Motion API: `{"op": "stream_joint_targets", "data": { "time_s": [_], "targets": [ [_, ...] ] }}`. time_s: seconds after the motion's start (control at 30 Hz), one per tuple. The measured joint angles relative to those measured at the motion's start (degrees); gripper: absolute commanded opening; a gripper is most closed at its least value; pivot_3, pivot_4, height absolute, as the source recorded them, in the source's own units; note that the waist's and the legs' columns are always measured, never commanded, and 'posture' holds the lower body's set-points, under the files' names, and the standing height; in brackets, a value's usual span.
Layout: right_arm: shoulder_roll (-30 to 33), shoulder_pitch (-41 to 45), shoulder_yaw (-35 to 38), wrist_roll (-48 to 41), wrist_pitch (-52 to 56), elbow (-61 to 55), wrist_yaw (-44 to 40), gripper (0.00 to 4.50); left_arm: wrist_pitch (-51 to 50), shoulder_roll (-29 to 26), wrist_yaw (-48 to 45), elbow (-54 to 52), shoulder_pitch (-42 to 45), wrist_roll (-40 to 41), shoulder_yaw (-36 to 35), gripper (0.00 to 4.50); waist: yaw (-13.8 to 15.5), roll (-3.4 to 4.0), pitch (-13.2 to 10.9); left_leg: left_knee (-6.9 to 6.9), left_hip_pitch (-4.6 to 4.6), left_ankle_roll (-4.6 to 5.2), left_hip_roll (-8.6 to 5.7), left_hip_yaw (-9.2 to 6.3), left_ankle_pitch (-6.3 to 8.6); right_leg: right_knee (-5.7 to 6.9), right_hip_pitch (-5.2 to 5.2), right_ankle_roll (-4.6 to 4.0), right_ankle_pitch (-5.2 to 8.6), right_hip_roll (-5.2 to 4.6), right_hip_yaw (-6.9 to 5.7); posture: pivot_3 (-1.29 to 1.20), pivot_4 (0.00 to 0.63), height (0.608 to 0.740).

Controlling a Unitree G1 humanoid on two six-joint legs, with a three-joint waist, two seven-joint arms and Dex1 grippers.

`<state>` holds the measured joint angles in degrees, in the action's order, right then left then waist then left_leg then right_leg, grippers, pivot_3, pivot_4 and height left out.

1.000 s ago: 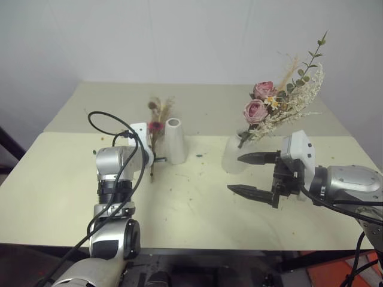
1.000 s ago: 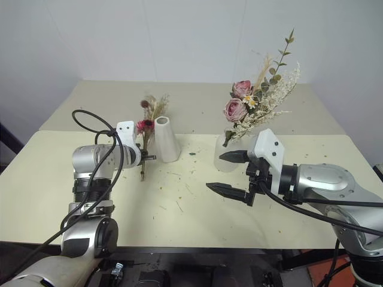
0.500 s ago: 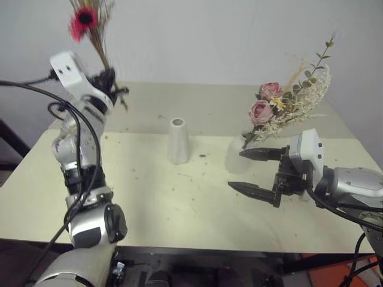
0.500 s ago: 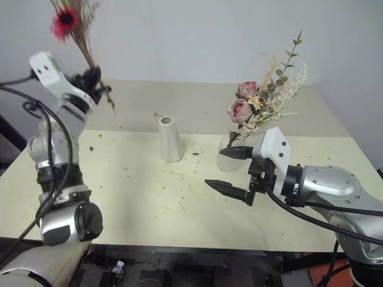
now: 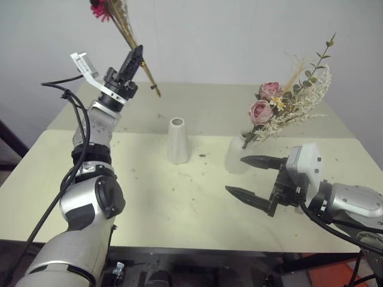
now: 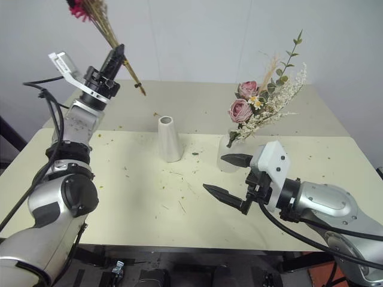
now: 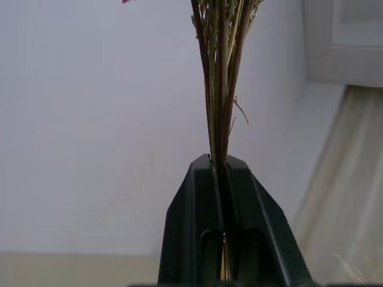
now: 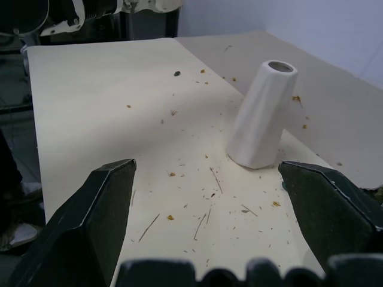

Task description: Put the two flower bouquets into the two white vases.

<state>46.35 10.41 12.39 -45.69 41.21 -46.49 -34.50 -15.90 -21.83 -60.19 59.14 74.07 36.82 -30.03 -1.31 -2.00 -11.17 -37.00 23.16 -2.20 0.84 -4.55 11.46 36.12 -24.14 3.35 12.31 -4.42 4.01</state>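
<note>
On the left side, the slim bouquet (image 5: pixel 119 21) was high in the air above the far left part of the table (image 5: pixel 149 203), well above the tabletop. It had a red daisy-like flower (image 5: pixel 100 8) at the top and thin tan and brown stems that ran down in a slant, and the stem ends stuck out below the grip. The left gripper (image 5: pixel 133 60) was closed tightly on these stems, with the two black fingers (image 7: pixel 203 227) pressed together around them. The left arm was raised and bent, and its gripper pointed upward and a little toward the middle of the table. In the middle of the table stood the tall narrow vase (image 5: pixel 177 140), matte white, in the form of a cone, upright and with nothing in it; small bits of dry plant lay on the table around it. To the right of it stood the shorter vase (image 5: pixel 237 156), wider and also white, and the fuller bouquet (image 5: pixel 287 104) was in it, leaning to the right, with two pink roses (image 5: pixel 258 111), cream sprigs and a green eucalyptus branch. On the right side, the right gripper (image 5: pixel 254 179) hovered well above the table, just in front of the shorter vase. Its fingers were spread wide apart and they held nothing. The right arm was nearly level, and it pointed toward the left.
</note>
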Motion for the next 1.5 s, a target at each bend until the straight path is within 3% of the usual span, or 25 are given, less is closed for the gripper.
{"op": "stream_joint_targets", "data": {
  "time_s": [0.23, 0.57, 1.2, 1.5],
  "targets": [
    [-0.3, -2.2, 0.0, 0.6, 0.0, -1.8, 3.1, 4.50, 6.1, 1.8, -4.6, 6.0, 0.5, -6.5, 5.7, 0.03, 0.0, 0.00, 0.0, 0.00, 0.00, 0.00, 0.00, 0.00, 0.00, 0.03, 0.00, -0.03, -0.02, 0.00, 0.00, 0.00, 0.150, 0.740],
    [-0.3, -2.5, 0.3, 1.7, -0.1, -2.3, 3.8, 4.50, 11.8, 2.0, -2.2, 11.1, 0.5, -9.7, 6.1, 0.03, -0.6, 0.00, 0.0, 0.00, 0.00, 0.00, 0.00, -0.01, 0.00, 0.05, -0.01, -0.01, -0.01, 0.00, 0.01, 0.00, 0.150, 0.740],
    [-0.5, -4.6, 0.3, 3.5, -0.7, -3.1, 5.3, 4.50, 18.9, 5.0, 0.2, 12.2, 0.1, -15.7, 8.4, 0.03, -0.8, -0.01, 0.0, -0.01, -0.02, 0.00, 0.01, 0.00, 0.00, 0.07, 0.01, -0.02, -0.02, 0.01, 0.01, 0.00, 0.150, 0.740],
    [-0.5, -4.6, 0.3, 4.6, -1.2, -3.1, 5.2, 4.50, 22.2, 5.8, -3.8, 11.9, -4.3, -18.9, 11.2, 0.03, -0.9, -0.01, 0.0, -0.01, -0.06, 0.00, 0.00, 0.00, 0.00, 0.09, 0.04, -0.03, -0.03, 0.01, 0.02, 0.00, 0.150, 0.740]
  ]
}}
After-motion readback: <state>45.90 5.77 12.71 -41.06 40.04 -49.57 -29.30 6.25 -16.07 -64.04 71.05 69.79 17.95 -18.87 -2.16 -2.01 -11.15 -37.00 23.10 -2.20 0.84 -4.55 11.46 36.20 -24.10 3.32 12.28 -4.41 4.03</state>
